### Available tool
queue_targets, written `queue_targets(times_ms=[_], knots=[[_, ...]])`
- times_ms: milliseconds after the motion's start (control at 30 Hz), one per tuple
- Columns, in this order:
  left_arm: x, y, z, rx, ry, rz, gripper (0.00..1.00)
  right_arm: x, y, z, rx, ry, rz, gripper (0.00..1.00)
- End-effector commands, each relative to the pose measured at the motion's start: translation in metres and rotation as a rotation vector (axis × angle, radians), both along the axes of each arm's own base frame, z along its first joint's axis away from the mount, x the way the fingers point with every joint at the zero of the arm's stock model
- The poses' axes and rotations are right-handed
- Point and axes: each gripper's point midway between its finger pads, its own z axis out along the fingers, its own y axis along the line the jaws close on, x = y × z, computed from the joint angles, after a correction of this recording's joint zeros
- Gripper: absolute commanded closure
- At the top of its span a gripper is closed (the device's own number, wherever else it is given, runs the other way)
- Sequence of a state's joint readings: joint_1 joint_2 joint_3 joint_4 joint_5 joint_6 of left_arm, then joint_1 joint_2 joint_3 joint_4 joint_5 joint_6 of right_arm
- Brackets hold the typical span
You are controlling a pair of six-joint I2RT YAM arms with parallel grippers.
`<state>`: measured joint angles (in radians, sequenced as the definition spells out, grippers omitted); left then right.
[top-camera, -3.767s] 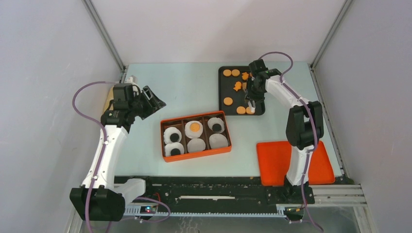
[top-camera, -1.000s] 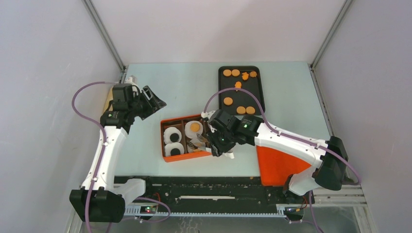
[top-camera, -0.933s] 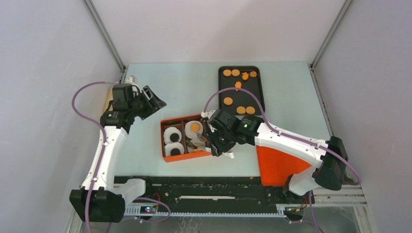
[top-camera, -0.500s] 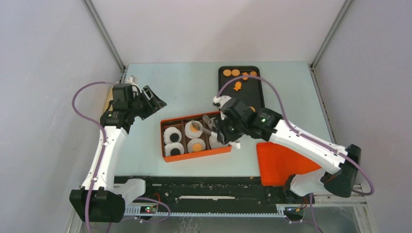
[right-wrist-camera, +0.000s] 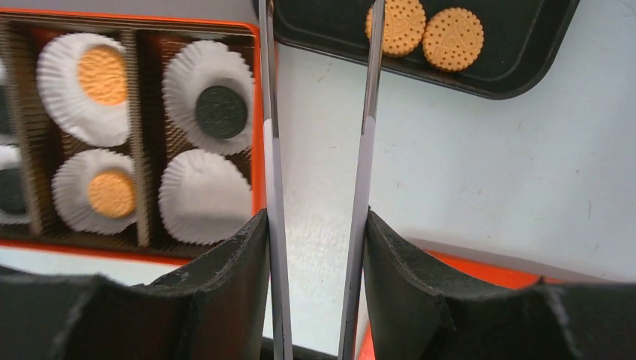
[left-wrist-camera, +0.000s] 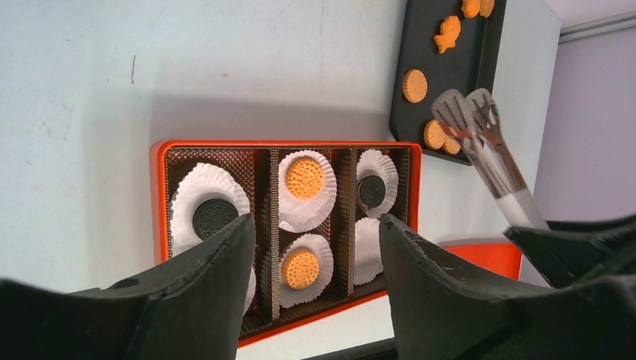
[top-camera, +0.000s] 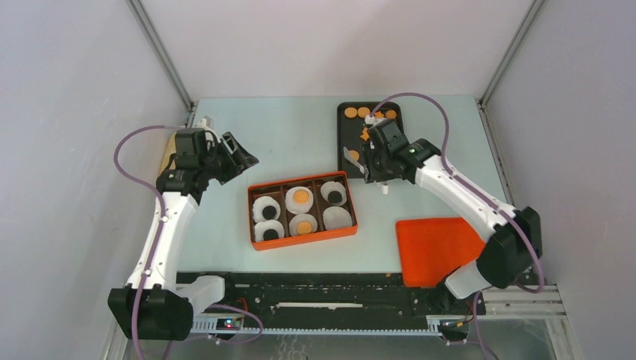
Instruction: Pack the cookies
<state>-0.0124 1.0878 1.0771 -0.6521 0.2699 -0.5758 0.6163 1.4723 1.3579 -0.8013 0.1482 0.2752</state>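
Note:
The orange box (top-camera: 254, 219) holds white liners. Black cookies (left-wrist-camera: 215, 218) fill its left cups, orange cookies (left-wrist-camera: 306, 178) both middle cups, and one black cookie (right-wrist-camera: 220, 111) the far right cup. The near right liner (right-wrist-camera: 204, 196) is bare. More orange cookies (right-wrist-camera: 453, 38) lie on the black tray (top-camera: 399, 139). My right gripper (right-wrist-camera: 316, 221) is shut on metal tongs (right-wrist-camera: 366, 112). Their empty tips (left-wrist-camera: 469, 112) hover over the tray's near left part. My left gripper (left-wrist-camera: 316, 223) hangs open and empty, high and left of the box.
An orange lid (top-camera: 439, 247) lies flat at the near right, beside the right arm's base. Grey walls close in the table on both sides and at the back. A black rail (top-camera: 322, 296) runs along the near edge.
My right arm has swung the tongs from over the box back to the tray. An orange cookie now lies in the near middle liner. The left arm has not moved.

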Motion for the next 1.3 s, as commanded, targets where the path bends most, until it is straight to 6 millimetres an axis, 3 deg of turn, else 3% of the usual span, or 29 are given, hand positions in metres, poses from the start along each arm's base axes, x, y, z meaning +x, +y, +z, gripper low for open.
queue_targets(times_ms=[0, 500, 700, 800, 967, 1100, 1267], knots=[[0.006, 0.0, 0.008, -0.001, -0.039, -0.01, 0.34, 0.023, 0.004, -0.021, -0.021, -0.01, 0.01, 0.48], [0.008, 0.001, 0.004, 0.002, -0.027, -0.007, 0.34, 0.049, 0.002, -0.082, -0.044, 0.094, -0.046, 0.47], [0.006, 0.002, 0.001, 0.009, -0.02, -0.007, 0.34, 0.046, 0.008, -0.087, -0.034, 0.121, -0.019, 0.83], [0.006, 0.001, 0.001, 0.008, -0.018, -0.009, 0.35, 0.043, 0.005, -0.08, -0.039, 0.112, -0.026, 0.92], [0.005, 0.001, 0.002, 0.005, -0.02, -0.008, 0.35, 0.036, 0.006, -0.038, 0.007, 0.017, -0.024, 0.97], [0.005, 0.001, 0.003, 0.006, -0.022, -0.006, 0.35, 0.016, 0.006, 0.006, 0.058, -0.058, -0.004, 0.97], [0.006, 0.001, 0.002, 0.001, -0.018, -0.007, 0.35, -0.017, 0.004, 0.037, 0.11, -0.068, 0.057, 0.97]])
